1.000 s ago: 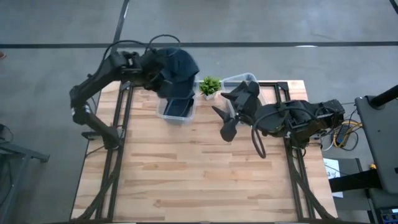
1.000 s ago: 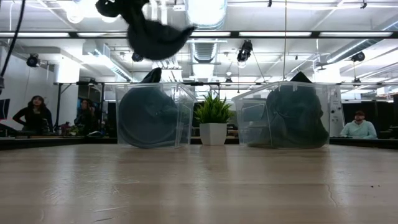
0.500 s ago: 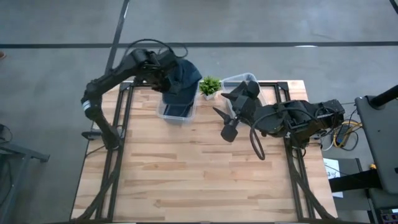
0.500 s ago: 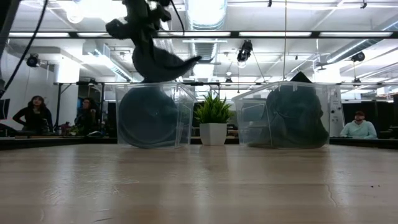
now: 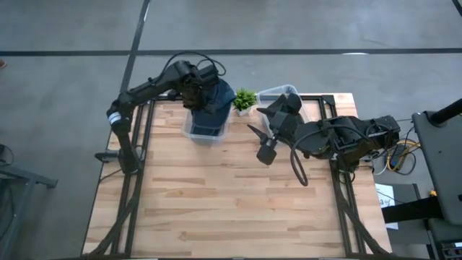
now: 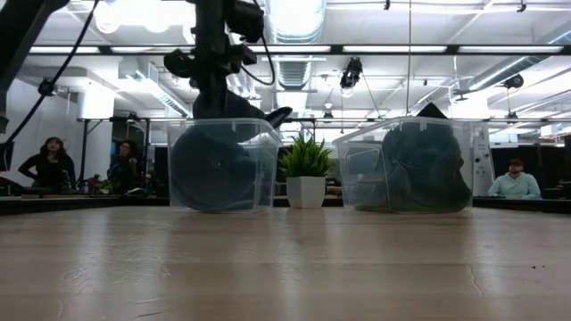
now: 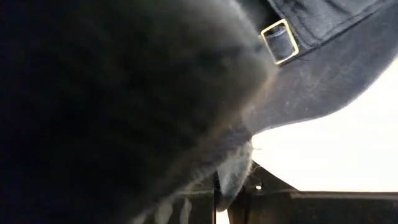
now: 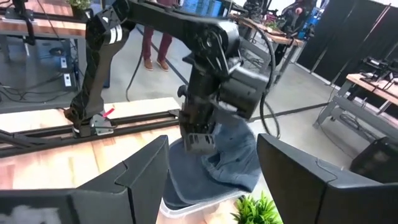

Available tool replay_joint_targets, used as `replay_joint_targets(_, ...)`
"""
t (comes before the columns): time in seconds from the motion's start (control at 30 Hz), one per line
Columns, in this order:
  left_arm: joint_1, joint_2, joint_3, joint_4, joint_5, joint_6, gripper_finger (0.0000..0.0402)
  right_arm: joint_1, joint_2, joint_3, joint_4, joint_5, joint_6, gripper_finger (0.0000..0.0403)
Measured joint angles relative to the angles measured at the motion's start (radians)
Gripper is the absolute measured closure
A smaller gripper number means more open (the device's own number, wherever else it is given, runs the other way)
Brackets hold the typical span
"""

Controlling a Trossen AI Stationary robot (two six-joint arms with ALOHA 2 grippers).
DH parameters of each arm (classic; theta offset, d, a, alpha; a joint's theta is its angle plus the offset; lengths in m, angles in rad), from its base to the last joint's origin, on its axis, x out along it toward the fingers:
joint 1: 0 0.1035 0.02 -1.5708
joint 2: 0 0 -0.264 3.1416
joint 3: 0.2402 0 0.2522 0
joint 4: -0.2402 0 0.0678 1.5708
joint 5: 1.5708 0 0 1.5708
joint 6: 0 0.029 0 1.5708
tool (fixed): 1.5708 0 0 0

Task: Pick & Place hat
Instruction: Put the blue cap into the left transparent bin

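A dark blue hat (image 5: pixel 214 101) hangs under my left gripper (image 5: pixel 195 88) over the left clear bin (image 5: pixel 204 130) at the table's far edge. In the low view the hat (image 6: pixel 243 107) is at the bin's rim (image 6: pixel 219 122), and its brim (image 6: pixel 277 114) pokes past the rim's right side. More dark hat fabric (image 6: pixel 214 169) fills this bin. The left wrist view is filled by the hat (image 7: pixel 124 99) and its strap buckle (image 7: pixel 278 40). My right gripper (image 5: pixel 264 141) waits open over the table, near the right bin (image 6: pixel 410 165). My left gripper is shut on the hat's crown fabric (image 8: pixel 214 152), coming from above with the fingers (image 8: pixel 198 140) pointing down. The hat hangs below the fingers, bunched, its lower part at the left bin's opening. The fabric hides the exact place of contact.
A small potted plant (image 5: pixel 244 100) stands between the two clear bins. The right bin (image 5: pixel 283 92) holds dark hats (image 6: pixel 419 169). Bare wood tabletop (image 5: pixel 216 195) stretches toward the near edge. People sit in the room beyond the table (image 6: pixel 46 160).
My left gripper has moved toward the table's right and down toward the left bin, carrying the hat along. The hat has dropped from high above the bin to the level of its rim. The right arm has kept still.
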Motion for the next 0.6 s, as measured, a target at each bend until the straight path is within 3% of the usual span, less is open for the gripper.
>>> replay_joint_targets(0.6, -0.004, 0.022, -0.134, 0.001, 0.061, 0.001, 0.0381, -0.001, 0.0, 0.0, -0.006, 0.001, -0.024, 0.0163)
